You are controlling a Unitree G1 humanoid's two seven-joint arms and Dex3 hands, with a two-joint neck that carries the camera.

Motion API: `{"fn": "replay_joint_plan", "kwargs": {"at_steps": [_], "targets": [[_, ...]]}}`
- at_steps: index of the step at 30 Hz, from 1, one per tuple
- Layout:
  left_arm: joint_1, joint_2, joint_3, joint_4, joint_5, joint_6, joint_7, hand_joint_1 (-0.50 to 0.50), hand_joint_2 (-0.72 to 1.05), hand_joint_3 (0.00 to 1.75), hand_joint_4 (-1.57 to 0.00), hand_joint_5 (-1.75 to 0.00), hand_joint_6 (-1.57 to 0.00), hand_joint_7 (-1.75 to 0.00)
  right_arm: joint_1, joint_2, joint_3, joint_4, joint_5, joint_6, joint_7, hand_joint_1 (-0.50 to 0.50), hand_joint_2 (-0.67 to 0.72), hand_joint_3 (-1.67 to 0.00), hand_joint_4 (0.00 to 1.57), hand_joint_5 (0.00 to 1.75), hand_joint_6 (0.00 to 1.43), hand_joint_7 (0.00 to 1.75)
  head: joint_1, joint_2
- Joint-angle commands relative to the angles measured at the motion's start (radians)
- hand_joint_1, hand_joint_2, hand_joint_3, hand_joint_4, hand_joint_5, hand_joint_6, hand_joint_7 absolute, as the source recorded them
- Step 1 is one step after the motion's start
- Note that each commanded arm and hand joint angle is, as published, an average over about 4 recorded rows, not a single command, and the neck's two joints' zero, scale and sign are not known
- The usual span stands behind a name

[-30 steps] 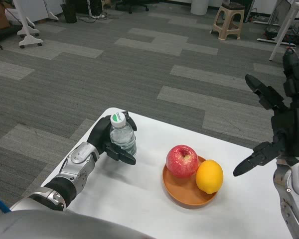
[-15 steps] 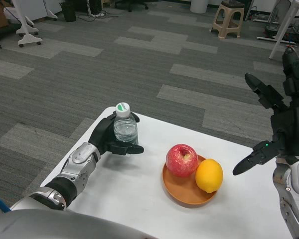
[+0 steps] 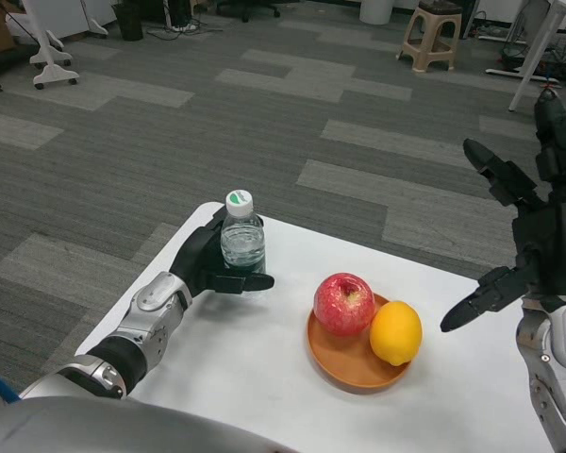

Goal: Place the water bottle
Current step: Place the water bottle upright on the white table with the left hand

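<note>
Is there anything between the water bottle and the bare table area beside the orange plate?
Nothing visible. The left hand holds the water bottle upright; the apple and lemon sit on the plate, off to its right.

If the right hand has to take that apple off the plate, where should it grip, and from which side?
Grip the apple around its rounded upper body, coming from above and slightly behind. The lemon crowds its right side, and the plate rim blocks a low approach. The right hand hovers open, well clear.
</note>
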Motion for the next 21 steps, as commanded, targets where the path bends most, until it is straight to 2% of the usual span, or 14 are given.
{"fn": "replay_joint_plan", "kwargs": {"at_steps": [1,3,5,6,8,9,10,12,16,21], "targets": [[0.011,0.006,-0.005,0.011,-0.029,0.009,-0.014,0.5,0.74,0.09,0.0,-1.75,0.0,-1.36,-0.005,0.006,-0.009,0.005,0.004,-0.001,-0.007,0.0,0.72,0.0,0.66,0.0,0.0,0.0,0.0,0.0],[0.011,0.006,-0.006,0.01,-0.04,0.009,-0.018,0.5,0.47,0.09,0.0,-1.75,0.0,-1.29,-0.005,0.006,-0.009,0.005,0.004,-0.001,-0.007,0.0,0.72,0.0,0.65,0.0,0.0,0.0,0.0,0.0],[0.011,0.007,-0.004,0.01,-0.054,0.009,-0.021,0.5,0.38,0.04,0.0,-1.64,0.0,-1.19,-0.005,0.006,-0.009,0.005,0.004,-0.001,-0.007,0.0,0.72,0.0,0.64,0.0,0.0,0.0,0.0,0.0],[0.011,0.008,-0.002,0.009,-0.057,0.009,-0.022,0.41,0.27,0.04,0.0,-1.54,0.0,-1.12,-0.004,0.006,-0.009,0.005,0.004,-0.001,-0.007,0.0,0.72,0.0,0.64,0.0,0.0,0.0,0.002,0.001],[0.012,0.009,0.003,0.009,-0.061,0.009,-0.022,-0.01,-0.02,0.07,0.0,-1.28,0.0,-1.01,-0.004,0.006,-0.009,0.005,0.004,-0.001,-0.007,0.0,0.72,0.0,0.66,0.0,0.0,0.0,0.005,0.003],[0.013,0.009,0.007,0.008,-0.062,0.009,-0.022,-0.25,-0.17,0.09,0.0,-1.18,0.0,-0.94,-0.004,0.006,-0.009,0.005,0.004,0.0,-0.007,0.0,0.72,0.0,0.66,0.0,0.0,0.0,0.006,0.003],[0.013,0.008,0.008,0.008,-0.064,0.009,-0.022,-0.4,-0.24,0.09,0.0,-1.13,0.0,-0.91,-0.004,0.006,-0.009,0.005,0.004,0.0,-0.007,0.0,0.72,0.0,0.66,0.0,0.0,0.0,0.005,0.003],[0.014,0.008,0.01,0.008,-0.072,0.008,-0.02,-0.49,-0.28,0.09,0.0,-1.08,0.0,-0.77,-0.004,0.006,-0.009,0.006,0.004,0.001,-0.007,0.0,0.72,0.0,0.66,0.0,0.0,0.0,0.007,0.004],[0.015,0.008,0.005,0.008,-0.104,0.004,-0.019,-0.5,-0.37,0.09,0.0,-0.92,0.0,-0.54,-0.004,0.006,-0.009,0.007,0.004,-0.001,-0.008,0.0,0.72,0.0,0.66,0.0,0.0,0.0,0.013,0.005],[0.016,0.009,-0.025,0.008,-0.212,-0.003,-0.019,-0.5,-0.28,0.09,0.0,-0.95,0.0,-0.37,-0.004,0.006,-0.007,0.009,0.004,0.0,-0.008,0.0,0.72,0.0,0.66,0.0,0.0,0.0,0.018,0.007]]}}
